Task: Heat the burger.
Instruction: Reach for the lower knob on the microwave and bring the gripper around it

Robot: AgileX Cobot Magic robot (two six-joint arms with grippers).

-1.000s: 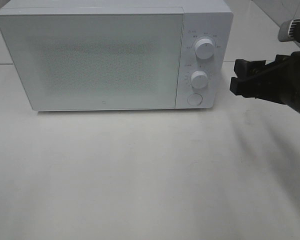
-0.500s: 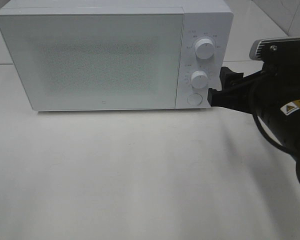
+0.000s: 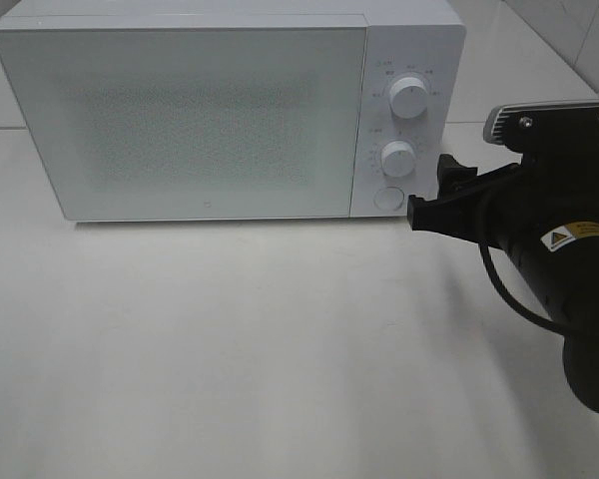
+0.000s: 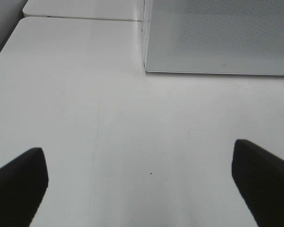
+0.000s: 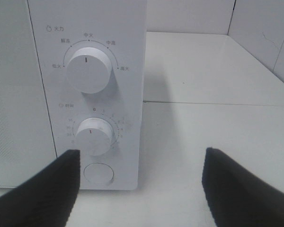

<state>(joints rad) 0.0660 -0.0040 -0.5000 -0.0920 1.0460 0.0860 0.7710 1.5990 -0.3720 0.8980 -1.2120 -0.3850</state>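
The burger is out of view. The white microwave (image 3: 200, 120) stands at the back of the table with its door shut. My right gripper (image 3: 429, 190) is open, with nothing between its fingers, just right of the control panel at the level of the lower knob (image 3: 397, 158) and the round button (image 3: 387, 198). The right wrist view looks between the open fingers (image 5: 52, 189) at the upper knob (image 5: 89, 71), lower knob (image 5: 93, 135) and button (image 5: 98, 173). My left gripper (image 4: 137, 151) is open and empty over bare table, facing the microwave's lower left corner (image 4: 149, 68).
The white table (image 3: 260, 339) stretches in front of the microwave. A tiled wall (image 5: 260, 33) rises to the right behind the table. The right arm's black body (image 3: 569, 289) fills the right side of the exterior high view.
My right arm has moved slightly left and down, keeping its open fingers just right of the control panel. The left gripper shows no change.
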